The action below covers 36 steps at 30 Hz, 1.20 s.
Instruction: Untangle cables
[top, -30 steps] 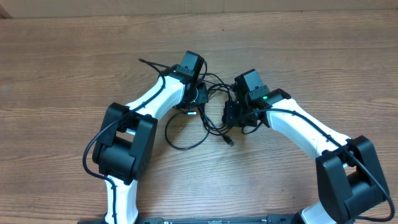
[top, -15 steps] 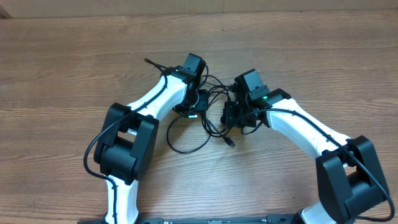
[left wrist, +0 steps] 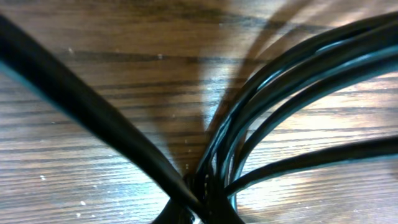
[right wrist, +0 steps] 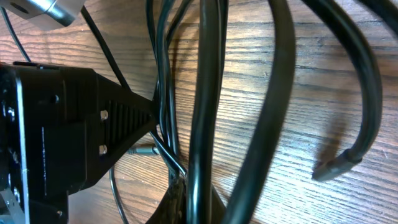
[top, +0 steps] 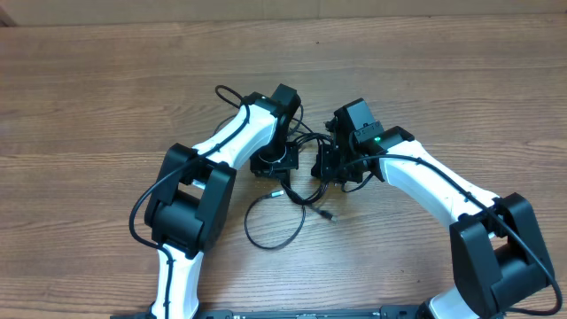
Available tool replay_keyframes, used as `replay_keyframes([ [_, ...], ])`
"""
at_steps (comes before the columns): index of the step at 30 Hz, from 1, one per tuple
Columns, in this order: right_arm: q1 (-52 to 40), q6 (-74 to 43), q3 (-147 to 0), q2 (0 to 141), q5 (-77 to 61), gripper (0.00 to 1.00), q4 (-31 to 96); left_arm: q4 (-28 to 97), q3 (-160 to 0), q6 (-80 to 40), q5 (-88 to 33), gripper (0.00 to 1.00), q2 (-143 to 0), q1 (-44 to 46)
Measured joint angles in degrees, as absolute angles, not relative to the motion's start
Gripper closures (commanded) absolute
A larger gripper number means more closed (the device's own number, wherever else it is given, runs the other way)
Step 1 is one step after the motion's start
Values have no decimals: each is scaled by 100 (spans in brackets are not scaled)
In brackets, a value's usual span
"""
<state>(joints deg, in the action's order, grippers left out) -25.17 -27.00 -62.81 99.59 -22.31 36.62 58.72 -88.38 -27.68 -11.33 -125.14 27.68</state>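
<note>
**Table** [top: 89,89]: brown wood-grain top, seen from overhead; both arms reach in from the near edge.

**Cables** [top: 306,133]: thin black cords, tangled at the middle of the table between the two grippers. Several strands arc across the gap from one gripper to the other. In the left wrist view, a fan of cords [left wrist: 280,68] narrows to one tight point at the lower edge, and one thicker blurred strand crosses them from the upper left. In the right wrist view, cords [right wrist: 205,93] run up and down the picture and gather at the bottom centre.

**Loop** [top: 275,226]: one loose round of cord lying flat on the table, on the near side of the tangle.

**Plug tip** [top: 330,214]: small end piece lying free on the wood, just right of the loop. A flat black plug [right wrist: 336,165] also hangs above the wood at the right of the right wrist view.

**Left gripper** [top: 276,164]: pointing down at the left side of the tangle, closed, with the cords bunched into its pinch; the fingers themselves are hidden.

**Right gripper** [top: 330,166]: pointing down at the right side of the tangle, closed on a bunch of cords.

**Spacing**: the two grippers stand near each other, not touching.

**Left arm** [top: 226,142] and **right arm** [top: 425,182]: white links with black joints.
</note>
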Motion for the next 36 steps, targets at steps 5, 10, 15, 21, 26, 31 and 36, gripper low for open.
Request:
replay_keyframes([
  [5,-2517,-2698,-6281,9959,-2231,96,3653,5927,-8899,-2856,-1181,96,-12543,2727],
  [10,-2517,-2703,-6281,9959,-2161,96,3667,6720,-9531,-3050,-1011,96,-12807,2571],
  [15,-2552,-2700,-6281,9959,-2036,96,3745,6873,-10429,-3148,-1498,96,-12792,1813],
  [21,-2593,-2683,-6281,9959,-1887,96,3863,6143,-11727,-3844,-3159,96,-11839,768],
  [26,-2593,-2576,-6281,9959,-1522,96,4189,4923,-11885,-4689,-4722,96,-11535,196],
  [31,-2593,-2545,-6281,9959,-1199,96,4257,4703,-11883,-5026,-5225,93,-11542,-301],
  [36,-2593,-2543,-6281,9959,-1122,93,4265,5774,-11883,-4082,-3721,12,-11542,-414],
])
